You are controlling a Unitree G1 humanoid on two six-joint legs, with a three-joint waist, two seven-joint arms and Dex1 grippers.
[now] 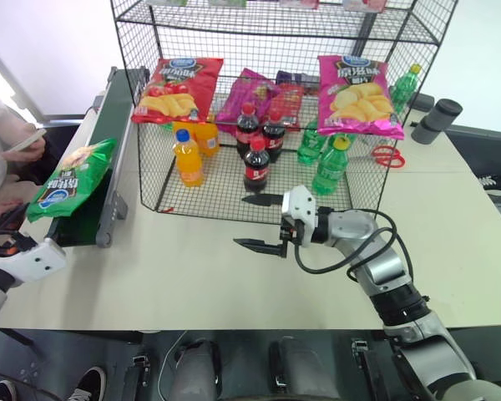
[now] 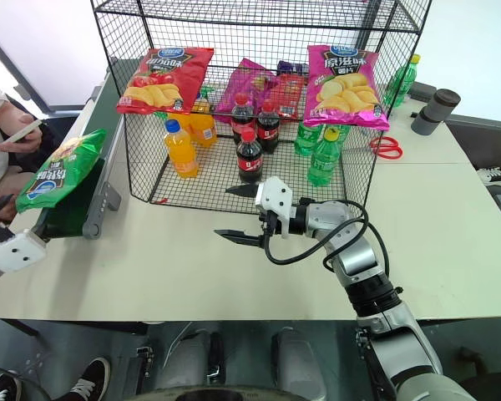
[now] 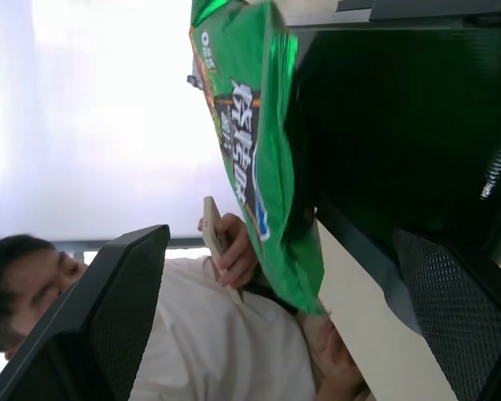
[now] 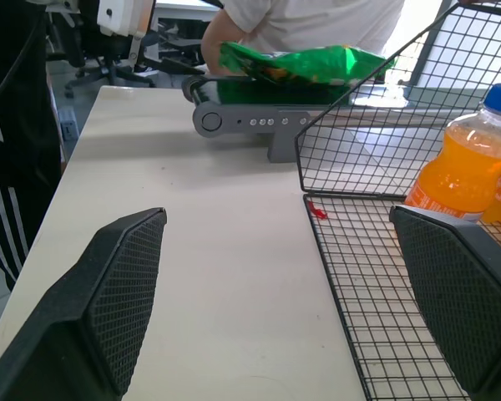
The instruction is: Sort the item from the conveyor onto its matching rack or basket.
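On the conveyor [image 1: 100, 159] at the worktop's [image 1: 192, 267] left edge lies the green crisp bag [image 1: 73, 178]. Just short of it, the left hand [image 1: 33, 259] is spread wide and empty. Before the rack [image 1: 267, 109], the right hand [image 1: 263, 221] is likewise wide and empty.

Red scissors [image 1: 387, 155] lie on the white table [image 1: 200, 276]; a seated person [image 1: 4, 163] (left side) holds a phone [image 1: 23, 144].

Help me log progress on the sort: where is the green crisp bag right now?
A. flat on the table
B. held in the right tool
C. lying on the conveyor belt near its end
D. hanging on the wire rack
C: the green crisp bag lies on the conveyor at its near end, with both tools apart from it.
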